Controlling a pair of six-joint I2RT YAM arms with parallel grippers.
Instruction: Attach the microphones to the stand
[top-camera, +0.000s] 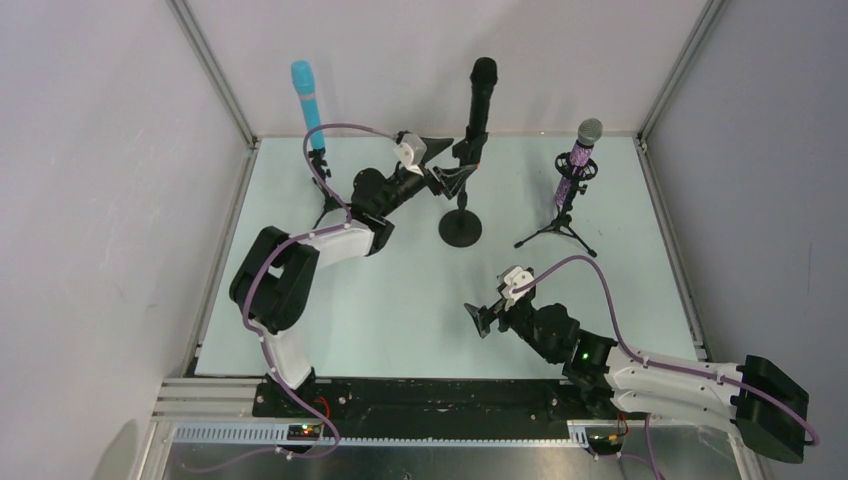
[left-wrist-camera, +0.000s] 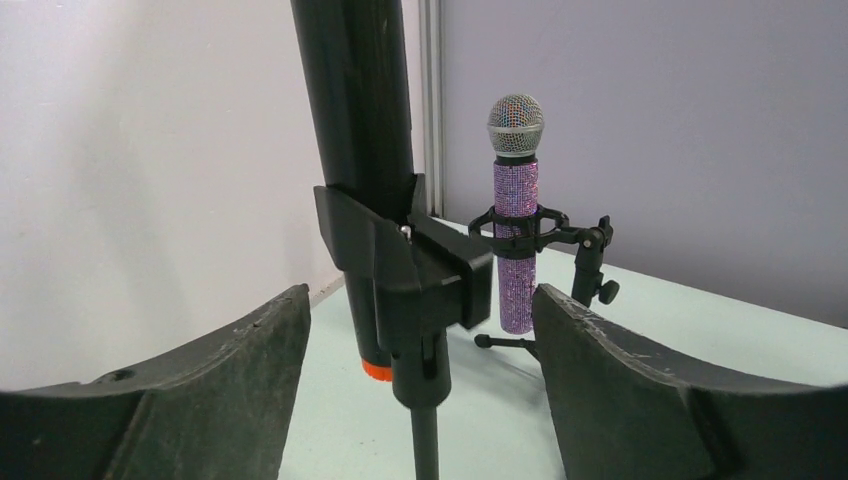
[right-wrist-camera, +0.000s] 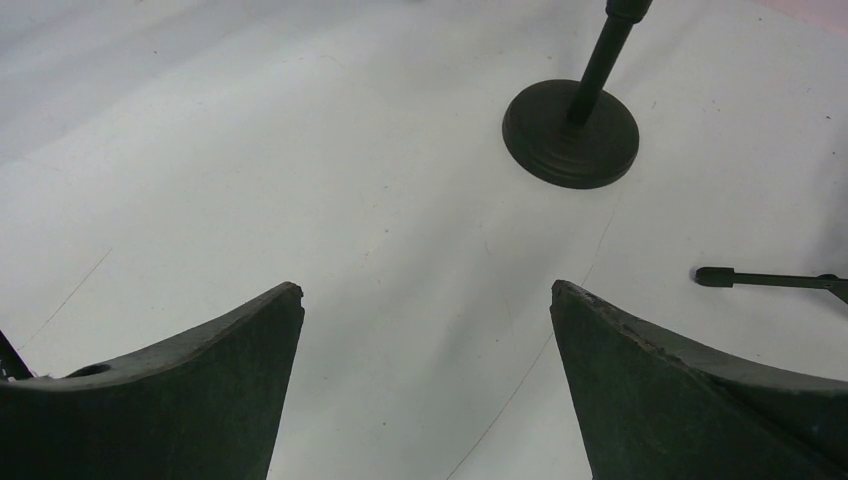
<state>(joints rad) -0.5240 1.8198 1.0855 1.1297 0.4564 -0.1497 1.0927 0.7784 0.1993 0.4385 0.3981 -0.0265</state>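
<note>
Three microphones stand upright in stands at the back of the table. The light blue mic is at the back left. The black mic sits in the clip of a round-base stand. The purple glitter mic sits in a tripod stand. My left gripper is open, its jaws either side of the black mic's clip without touching it. The mic's orange end hangs below the clip, and the purple mic shows behind. My right gripper is open and empty over the table.
The right wrist view shows the round base ahead and one tripod leg at the right. Grey walls and metal frame posts close in the table on three sides.
</note>
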